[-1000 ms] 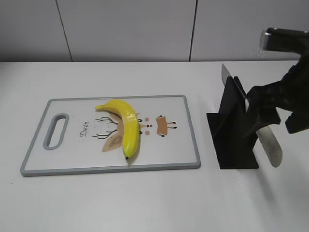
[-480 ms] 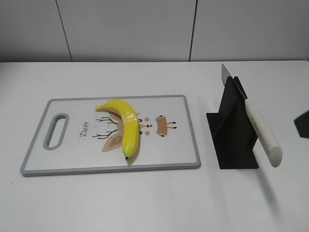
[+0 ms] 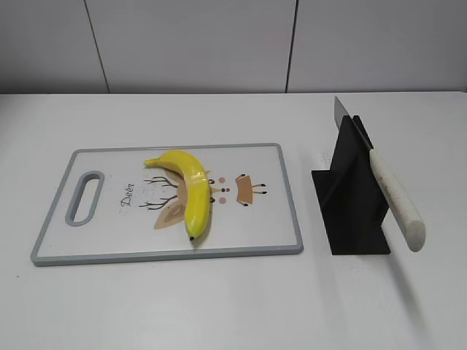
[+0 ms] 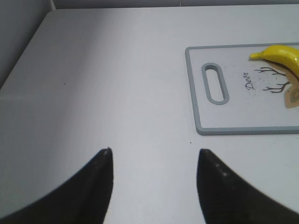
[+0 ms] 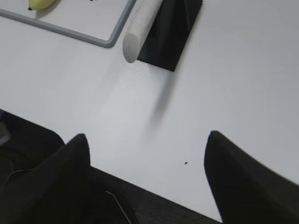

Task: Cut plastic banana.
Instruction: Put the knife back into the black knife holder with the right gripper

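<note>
A yellow plastic banana (image 3: 188, 192) lies whole on the white cutting board (image 3: 255, 226) with a grey rim; its stem end shows in the left wrist view (image 4: 279, 54). A knife with a white handle (image 3: 396, 198) rests slanted in a black stand (image 3: 354, 211); the handle end shows in the right wrist view (image 5: 138, 35). My left gripper (image 4: 154, 156) is open and empty over bare table left of the board. My right gripper (image 5: 147, 140) is open and empty above the table's front edge, in front of the stand. Neither gripper shows in the exterior view.
The board's handle slot (image 3: 85, 197) is at its left end. The white table (image 3: 219, 306) runs to a pale wall at the back. The table's front edge and dark floor show in the right wrist view (image 5: 140, 205).
My right arm, which was at the knife and stand a second ago, has pulled away to the right and left the exterior view. The knife stays in the stand.
</note>
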{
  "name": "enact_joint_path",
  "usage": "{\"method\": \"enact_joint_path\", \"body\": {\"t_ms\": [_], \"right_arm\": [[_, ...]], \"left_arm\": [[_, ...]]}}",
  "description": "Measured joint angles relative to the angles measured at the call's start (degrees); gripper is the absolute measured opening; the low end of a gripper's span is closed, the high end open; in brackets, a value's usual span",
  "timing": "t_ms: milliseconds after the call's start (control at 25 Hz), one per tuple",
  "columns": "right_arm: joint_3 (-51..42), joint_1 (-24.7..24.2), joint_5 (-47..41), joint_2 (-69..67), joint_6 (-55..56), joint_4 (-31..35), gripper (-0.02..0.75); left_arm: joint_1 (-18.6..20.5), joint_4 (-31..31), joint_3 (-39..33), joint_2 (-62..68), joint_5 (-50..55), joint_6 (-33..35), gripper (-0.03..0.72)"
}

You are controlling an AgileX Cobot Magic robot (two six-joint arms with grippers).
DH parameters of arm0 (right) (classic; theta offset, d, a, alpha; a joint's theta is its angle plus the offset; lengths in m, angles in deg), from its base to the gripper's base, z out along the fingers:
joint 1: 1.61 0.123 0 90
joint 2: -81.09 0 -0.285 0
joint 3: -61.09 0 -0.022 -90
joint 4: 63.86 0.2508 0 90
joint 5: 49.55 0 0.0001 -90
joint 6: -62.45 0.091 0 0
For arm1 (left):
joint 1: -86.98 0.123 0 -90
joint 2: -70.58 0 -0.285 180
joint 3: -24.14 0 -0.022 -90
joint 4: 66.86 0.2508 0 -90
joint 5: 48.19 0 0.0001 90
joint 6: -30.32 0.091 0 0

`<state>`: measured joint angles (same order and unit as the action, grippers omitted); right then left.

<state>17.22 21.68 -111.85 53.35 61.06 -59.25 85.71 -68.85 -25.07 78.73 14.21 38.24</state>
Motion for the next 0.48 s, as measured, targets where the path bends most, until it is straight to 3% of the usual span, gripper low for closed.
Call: {"method": "enact_joint_path", "body": {"t_ms": [320,480], "right_arm": [[-2.4,0.0,-1.3,18.7,0.0,-1.2,0.58],[-2.4,0.0,-1.2,20.2,0.0,-0.9,0.579]], "left_arm": [[0.0,0.0,0.0,0.0,0.0,0.0,0.533],[0.0,0.1,0.0,0.0,0.0,0.0,0.533]]}}
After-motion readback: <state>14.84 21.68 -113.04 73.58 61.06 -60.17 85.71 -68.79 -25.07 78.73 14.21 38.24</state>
